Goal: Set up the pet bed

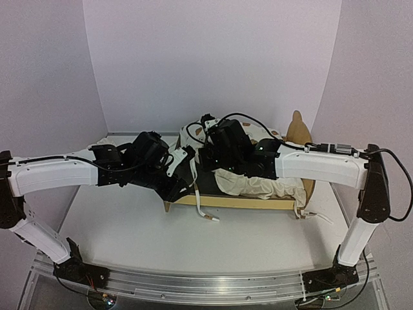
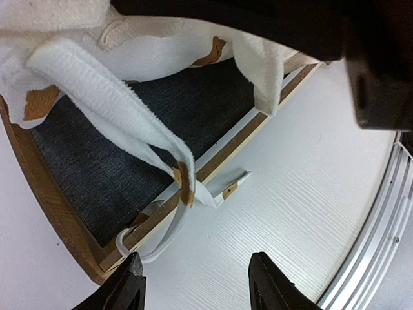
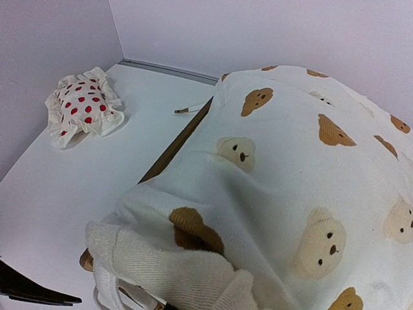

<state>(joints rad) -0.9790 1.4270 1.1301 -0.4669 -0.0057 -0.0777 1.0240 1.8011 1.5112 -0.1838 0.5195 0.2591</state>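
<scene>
White tabletop (image 1: 129, 226) under pale lilac walls carries the pet bed (image 1: 258, 201) at its middle, headboard to the right. The bear-print cushion (image 3: 290, 161) lies bunched in the bed, leaving the grey base (image 2: 116, 155) bare at the left end, with a tie (image 2: 222, 190) over the near rail. The left gripper (image 2: 197, 287) hovers past that corner, fingers apart and empty. The right gripper (image 1: 213, 158) is closed over the cushion; any grip on it is hidden.

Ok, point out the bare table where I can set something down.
Widest free patch: the table between the pet bed's near rail and the aluminium rail, apart from a tie strap. Also free: between the strawberry pillow and the bed. Crowded over the bed: the left arm, the right arm and the bear-print cushion.
</scene>
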